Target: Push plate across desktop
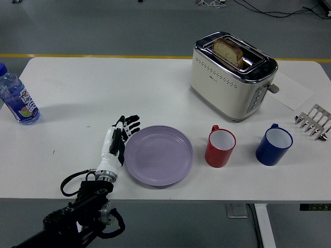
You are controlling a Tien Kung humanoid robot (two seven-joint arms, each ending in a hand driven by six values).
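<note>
My left hand (115, 147) stands on its edge with fingers (128, 124) slightly bent and spread, touching the purple plate (159, 155). The plate sits just right of my fingers. The red cup (221, 148) waits right beside its far edge.

White table (155, 82) on grey floor (103, 26) with a yellow line (77, 56) and black cables (279, 9).
</note>
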